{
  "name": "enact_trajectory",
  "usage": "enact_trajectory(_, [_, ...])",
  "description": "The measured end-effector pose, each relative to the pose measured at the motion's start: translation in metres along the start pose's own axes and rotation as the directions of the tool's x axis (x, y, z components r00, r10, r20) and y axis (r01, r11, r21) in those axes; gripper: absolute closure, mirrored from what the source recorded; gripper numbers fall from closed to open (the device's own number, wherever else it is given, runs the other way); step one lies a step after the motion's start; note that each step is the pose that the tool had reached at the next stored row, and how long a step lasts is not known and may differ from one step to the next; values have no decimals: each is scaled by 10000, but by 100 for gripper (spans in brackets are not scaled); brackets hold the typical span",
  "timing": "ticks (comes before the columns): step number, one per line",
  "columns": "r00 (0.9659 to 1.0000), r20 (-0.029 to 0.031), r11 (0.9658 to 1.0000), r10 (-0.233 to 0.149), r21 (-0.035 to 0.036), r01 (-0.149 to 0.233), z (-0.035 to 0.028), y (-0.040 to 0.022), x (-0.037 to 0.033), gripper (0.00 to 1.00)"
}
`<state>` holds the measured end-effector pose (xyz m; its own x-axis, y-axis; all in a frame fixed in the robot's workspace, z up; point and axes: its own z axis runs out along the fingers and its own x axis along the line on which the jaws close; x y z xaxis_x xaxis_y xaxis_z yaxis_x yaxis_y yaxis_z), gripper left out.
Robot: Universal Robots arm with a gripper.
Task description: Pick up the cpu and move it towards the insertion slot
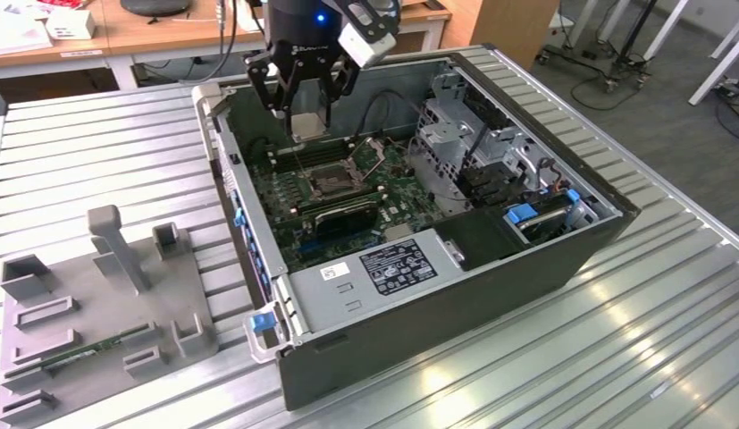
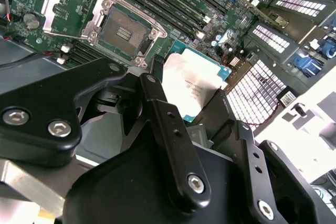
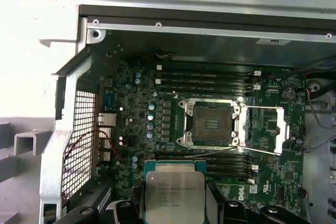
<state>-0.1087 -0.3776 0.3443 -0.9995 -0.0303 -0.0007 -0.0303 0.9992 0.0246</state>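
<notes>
A big table of shiny silver metal slats [image 1: 95, 161] holds everything. On it lies a large black and grey computer case [image 1: 465, 295], open on its side so the inside shows. Toward the exterior view's left sits a flat grey plastic tray [image 1: 101, 308] with little walls and box-shaped holes, and a long thin green memory stick [image 1: 89, 350] lies in it. Inside the case is the wide green motherboard [image 1: 399, 192] with long black memory slots [image 3: 207, 80]. In the middle of the board is the insertion slot [image 1: 330, 183], a dark square socket with a shiny metal frame, and it is open. The black robot gripper [image 1: 307, 112] hangs over the case, above the board. Its two black fingers [image 2: 163, 114] are closed in on the cpu [image 2: 191, 85], a small flat square chip with a silvery-white top, pinching it on two sides. The cpu is up in the air, near the slot but apart from it.
</notes>
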Motion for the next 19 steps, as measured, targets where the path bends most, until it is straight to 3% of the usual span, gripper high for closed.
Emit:
enact_trajectory(11, [10000, 0, 10000, 1, 0, -1, 8, 0, 0, 45])
enact_trajectory(19, [10000, 0, 10000, 1, 1, -1, 90, -2, -15, 45])
